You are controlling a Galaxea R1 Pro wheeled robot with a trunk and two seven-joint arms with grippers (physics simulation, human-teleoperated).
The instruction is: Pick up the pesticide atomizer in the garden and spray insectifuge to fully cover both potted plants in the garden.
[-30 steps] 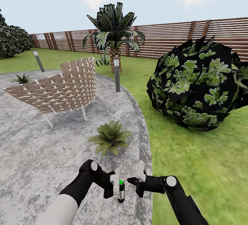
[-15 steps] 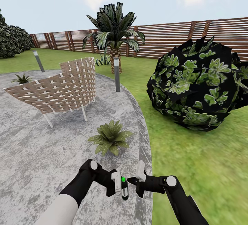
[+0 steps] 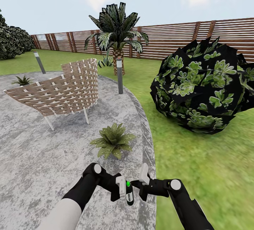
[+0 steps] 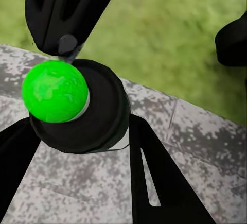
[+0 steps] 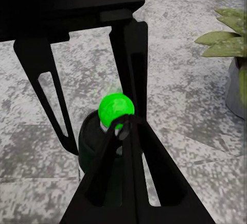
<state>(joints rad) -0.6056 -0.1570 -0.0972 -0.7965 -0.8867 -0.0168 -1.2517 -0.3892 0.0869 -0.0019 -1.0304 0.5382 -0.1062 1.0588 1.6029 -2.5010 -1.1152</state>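
We've got the pesticide atomizer (image 3: 129, 194) pinched in our left gripper (image 3: 124, 192), low in the head view, right over the edge of the round stone patio (image 3: 31, 156). The bottle stands roughly upright, tipped a bit, with its bright green cap (image 4: 55, 91) at the top. In the left wrist view the two dark fingers (image 4: 159, 183) run along either side of the bottle's black collar, closed in snug against it, so that one's clamped on the bottle.

Our right gripper (image 3: 142, 184) sits just beside the atomizer on its right. From the right wrist view one of its fingertips (image 5: 123, 123) is right up at the green cap, apparently touching it. We honestly can't tell how wide that gripper is spread; it isn't wrapped around the bottle anyway.

The nearer potted plant (image 3: 113, 140) is on the patio just beyond both grippers, and its leaves and grey pot (image 5: 237, 87) show at the edge of the right wrist view. The second potted plant (image 3: 22, 80) is far off at the left, behind the woven lounge chair (image 3: 61, 90). A palm (image 3: 116, 36), a bollard light (image 3: 120, 76), the big dark bush (image 3: 203, 89) on the lawn and the slatted fence (image 3: 176, 39) fill out the back.
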